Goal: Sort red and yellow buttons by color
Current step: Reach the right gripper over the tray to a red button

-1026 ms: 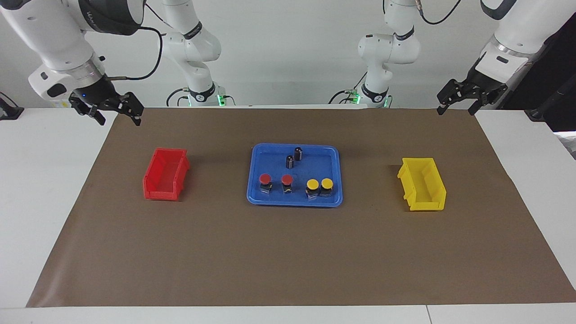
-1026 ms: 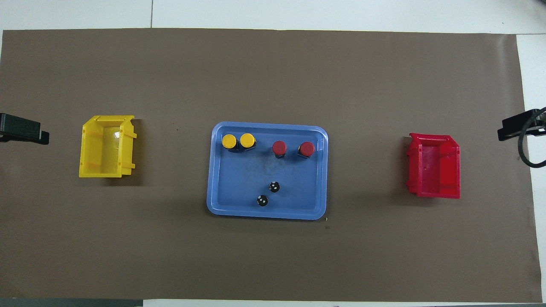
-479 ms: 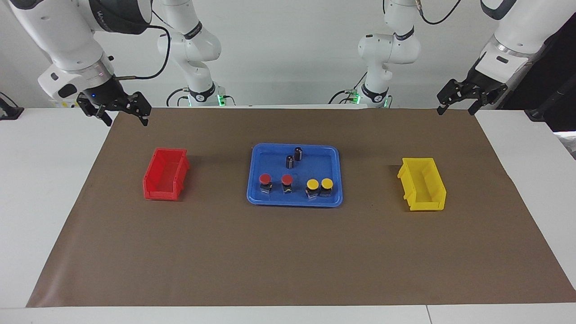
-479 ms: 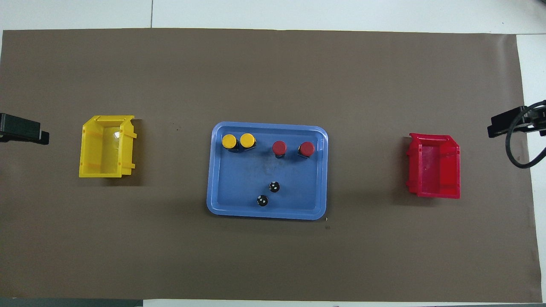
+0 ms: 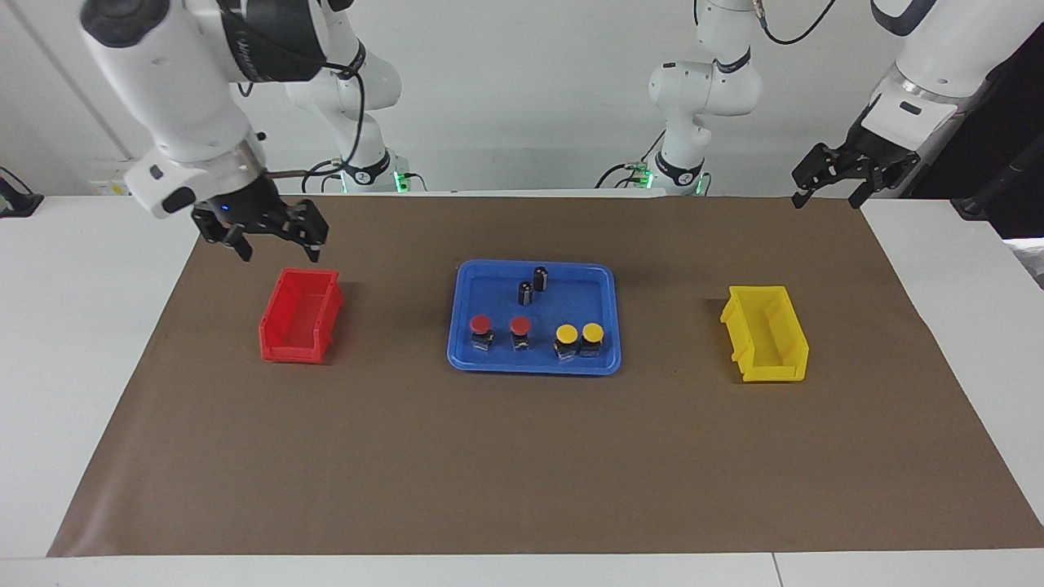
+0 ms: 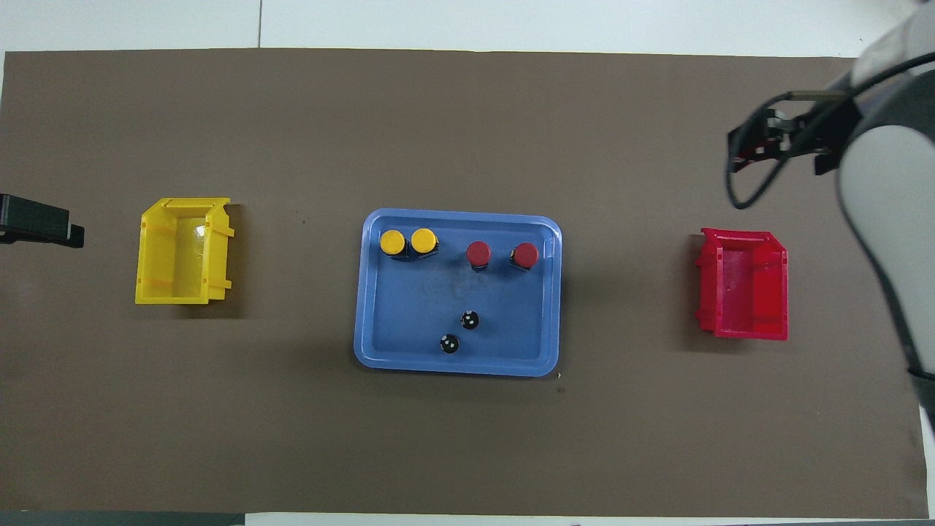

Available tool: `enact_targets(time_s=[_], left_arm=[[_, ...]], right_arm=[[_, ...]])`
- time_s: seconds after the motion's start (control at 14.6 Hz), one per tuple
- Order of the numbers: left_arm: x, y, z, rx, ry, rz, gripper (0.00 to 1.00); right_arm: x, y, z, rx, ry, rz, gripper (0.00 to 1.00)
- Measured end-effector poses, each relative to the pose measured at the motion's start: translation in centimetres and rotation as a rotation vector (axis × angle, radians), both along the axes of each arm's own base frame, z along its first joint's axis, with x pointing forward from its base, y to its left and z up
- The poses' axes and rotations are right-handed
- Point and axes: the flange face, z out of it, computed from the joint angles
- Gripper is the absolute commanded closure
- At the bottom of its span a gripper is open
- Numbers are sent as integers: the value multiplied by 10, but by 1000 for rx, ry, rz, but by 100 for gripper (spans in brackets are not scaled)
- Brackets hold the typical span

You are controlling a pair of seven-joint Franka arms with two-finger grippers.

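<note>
While the red and yellow buttons point(image 5: 534, 336) stand in the blue tray point(image 5: 603, 359), bodies half hidden under their caps, the right gripper point(image 5: 274, 242) hangs empty, jaws wide, above the red bin point(image 5: 277, 346); the left gripper point(image 5: 827, 192), also wide, waits, cropped overhead.

White worktop point(image 5: 81, 326) is carrying a brown mat point(image 5: 522, 456) covering most of its middle. Three things are sitting directly on the mat: blue tray point(image 5: 461, 326) in the centre, red bin point(image 5: 298, 316) toward the right arm's end, yellow bin point(image 5: 767, 333) toward the left arm's end. Bins are lying well apart from the tray, approx. level w/ it.
</note>
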Motion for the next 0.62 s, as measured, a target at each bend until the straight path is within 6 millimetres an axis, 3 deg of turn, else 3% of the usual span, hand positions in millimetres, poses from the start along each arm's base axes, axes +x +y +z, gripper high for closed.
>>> enact_targets(time_s=[0.14,0.27,0.41,0.62], left_arm=[[0,0,0,0,0,0,0],[0,0,0,0,0,0,0],[0,0,0,0,0,0,0],[0,0,0,0,0,0,0]], right_arm=[[-1,76,-53,12,-22,-22,0],[-12,122,-97,22,-36,-21,0],[-23,142,-128,25,-39,-25,0],[-34,147,-165,27,-41,-19,0]])
